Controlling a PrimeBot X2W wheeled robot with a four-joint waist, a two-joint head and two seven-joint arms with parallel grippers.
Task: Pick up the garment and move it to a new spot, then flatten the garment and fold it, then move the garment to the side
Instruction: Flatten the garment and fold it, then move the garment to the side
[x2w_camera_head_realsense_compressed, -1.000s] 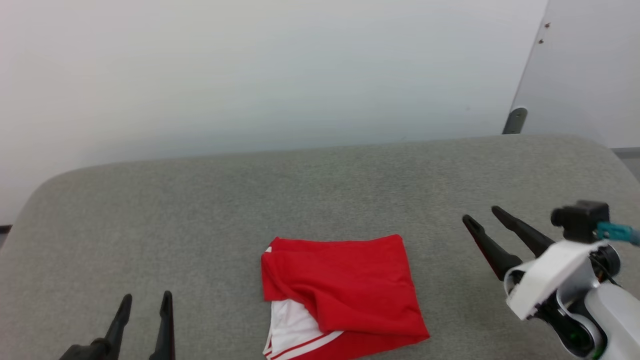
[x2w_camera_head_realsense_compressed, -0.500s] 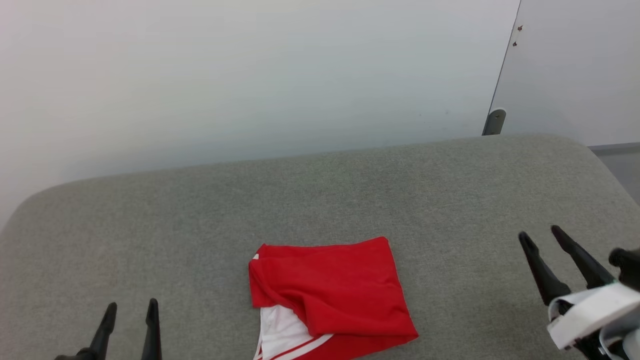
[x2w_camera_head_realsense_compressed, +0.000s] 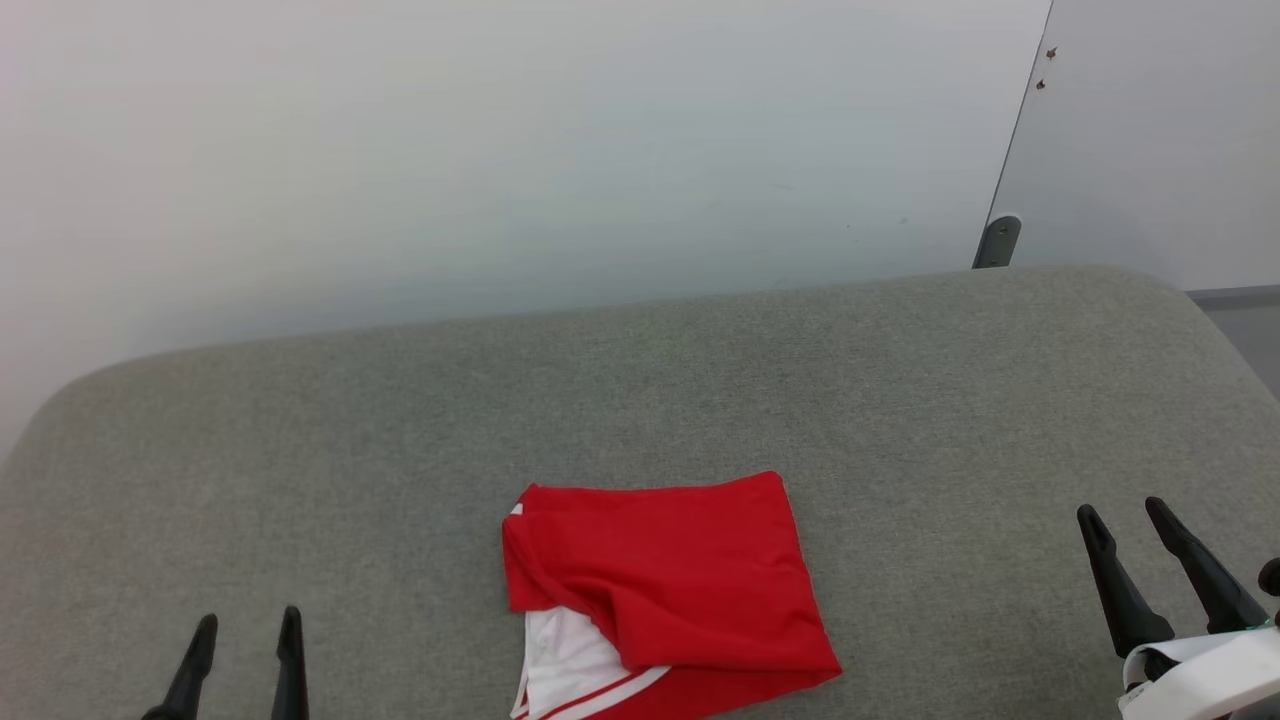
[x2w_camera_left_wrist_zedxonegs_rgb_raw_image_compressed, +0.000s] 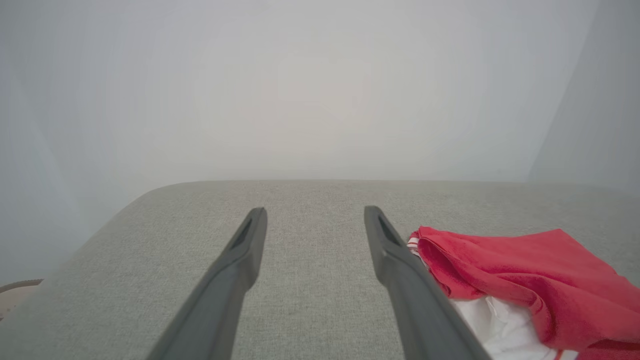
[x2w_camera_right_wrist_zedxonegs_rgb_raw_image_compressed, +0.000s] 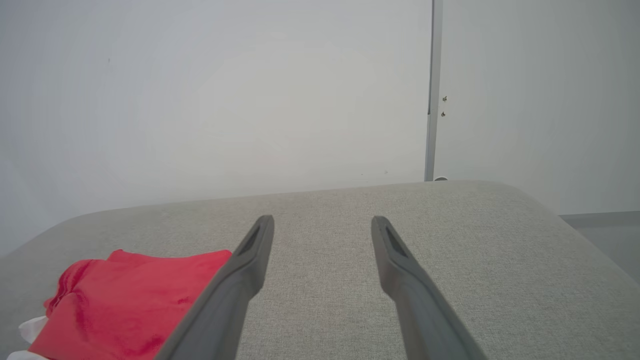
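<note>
The red garment (x2w_camera_head_realsense_compressed: 665, 585) lies folded near the front middle of the grey cushioned surface (x2w_camera_head_realsense_compressed: 640, 400), its white hem panel and stripe trim showing at the lower left. My left gripper (x2w_camera_head_realsense_compressed: 248, 626) stands open at the lower left, apart from the cloth and holding nothing. At the lower right my right gripper (x2w_camera_head_realsense_compressed: 1124, 515) is open too, well clear of the garment. In the left wrist view the garment (x2w_camera_left_wrist_zedxonegs_rgb_raw_image_compressed: 520, 280) lies just right of the open left gripper (x2w_camera_left_wrist_zedxonegs_rgb_raw_image_compressed: 315, 212). The right wrist view has the garment (x2w_camera_right_wrist_zedxonegs_rgb_raw_image_compressed: 120, 300) left of the open right gripper (x2w_camera_right_wrist_zedxonegs_rgb_raw_image_compressed: 322, 220).
A pale wall (x2w_camera_head_realsense_compressed: 500, 150) rises behind the cushioned surface. A panel seam with a grey bracket (x2w_camera_head_realsense_compressed: 998, 242) stands at the back right. The surface's rounded edges drop away at the left and right; grey floor (x2w_camera_head_realsense_compressed: 1250, 325) shows at the far right.
My right gripper has drawn back toward the lower right, away from the garment. The left gripper has sunk lower in the view. The camera shifted slightly; the garment lies as before.
</note>
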